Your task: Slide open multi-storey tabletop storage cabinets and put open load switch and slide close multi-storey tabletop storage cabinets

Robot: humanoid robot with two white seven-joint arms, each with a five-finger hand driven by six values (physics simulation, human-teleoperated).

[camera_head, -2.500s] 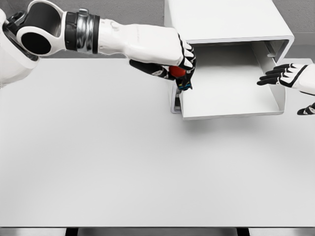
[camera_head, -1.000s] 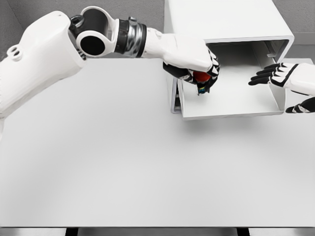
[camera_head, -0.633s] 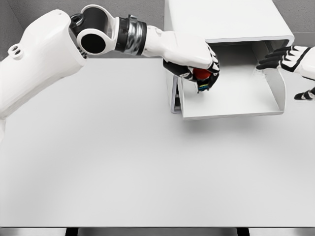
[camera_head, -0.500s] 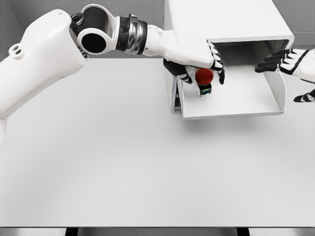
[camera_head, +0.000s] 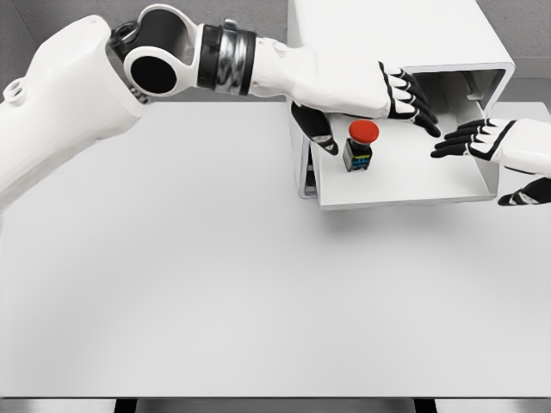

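Note:
The white storage cabinet (camera_head: pixel 396 34) stands at the back of the table, its drawer (camera_head: pixel 405 185) pulled out toward me. The load switch (camera_head: pixel 360 144), a black box with a red round cap, stands upright on the drawer floor near its left side. My left hand (camera_head: pixel 379 107) hovers just above and behind the switch, fingers spread flat, holding nothing. My right hand (camera_head: pixel 486 151) is at the drawer's right wall, fingers extended and apart, empty.
The white table (camera_head: pixel 215 284) stretches wide in front of the drawer. My left arm (camera_head: pixel 129 77) spans the back left of the table up to the cabinet.
My left hand has let go of the load switch, which now stands in the drawer. The left fingers have spread and moved right. My right hand has dropped lower beside the drawer's right wall.

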